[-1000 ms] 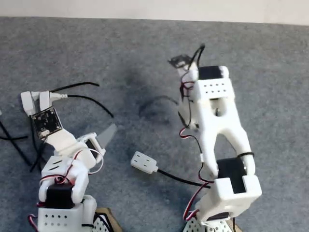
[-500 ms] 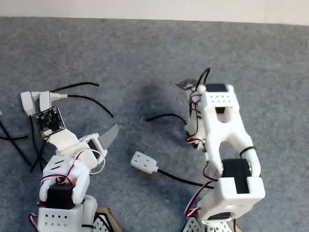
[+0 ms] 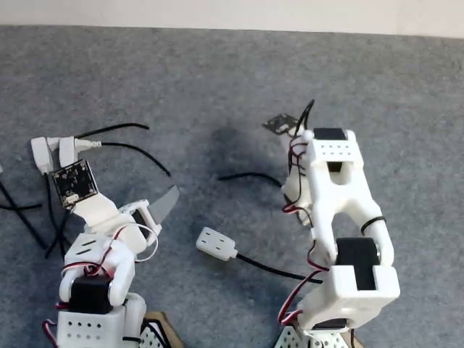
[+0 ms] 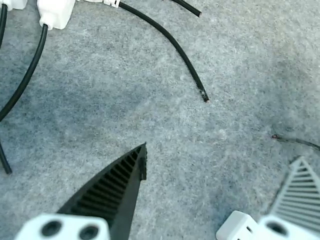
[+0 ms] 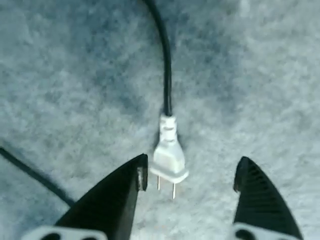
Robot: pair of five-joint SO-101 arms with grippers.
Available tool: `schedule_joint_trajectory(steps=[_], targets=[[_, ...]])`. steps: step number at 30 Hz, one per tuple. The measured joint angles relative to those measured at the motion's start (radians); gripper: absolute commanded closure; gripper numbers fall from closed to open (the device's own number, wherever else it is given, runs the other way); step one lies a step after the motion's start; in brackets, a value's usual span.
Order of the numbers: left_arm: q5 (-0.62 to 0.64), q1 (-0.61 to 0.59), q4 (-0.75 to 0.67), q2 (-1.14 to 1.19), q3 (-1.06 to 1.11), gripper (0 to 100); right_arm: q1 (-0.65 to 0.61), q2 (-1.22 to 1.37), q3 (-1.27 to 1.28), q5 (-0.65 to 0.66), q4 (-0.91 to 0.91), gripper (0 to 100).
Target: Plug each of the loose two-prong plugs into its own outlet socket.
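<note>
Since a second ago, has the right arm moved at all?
Yes. The right arm has drawn back toward its base, measured against the white outlet socket, which stayed put.

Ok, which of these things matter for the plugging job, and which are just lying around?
Job:
two-prong plug, framed by the open right end effector
outlet socket
white connector pair, probably

Lying about:
cut-ended black cable
grey mat

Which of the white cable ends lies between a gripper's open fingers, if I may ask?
The two-prong plug, prongs bare, between the right gripper fingers; the socket block and the white pair lie outside the left gripper.
</note>
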Motion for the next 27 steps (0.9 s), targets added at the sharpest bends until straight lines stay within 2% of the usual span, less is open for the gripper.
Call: schedule_joint_trajectory(steps=[12,15,20,27], targets=[[0.000,-0.002,0.000,0.000,0.000,59,-0.037,0.000,0.189,-0.008,-0.285,73.2],[0.000,-0.003,0.000,0.000,0.000,59,-0.058,-0.002,0.204,-0.008,-0.316,80.3],[0.000,-0.002,0.000,0.000,0.000,59,-0.071,-0.009,0.206,-0.009,-0.339,99.8],[0.000,-0.003,0.000,0.000,0.000,59,-0.072,-0.015,0.209,-0.009,-0.342,99.5]])
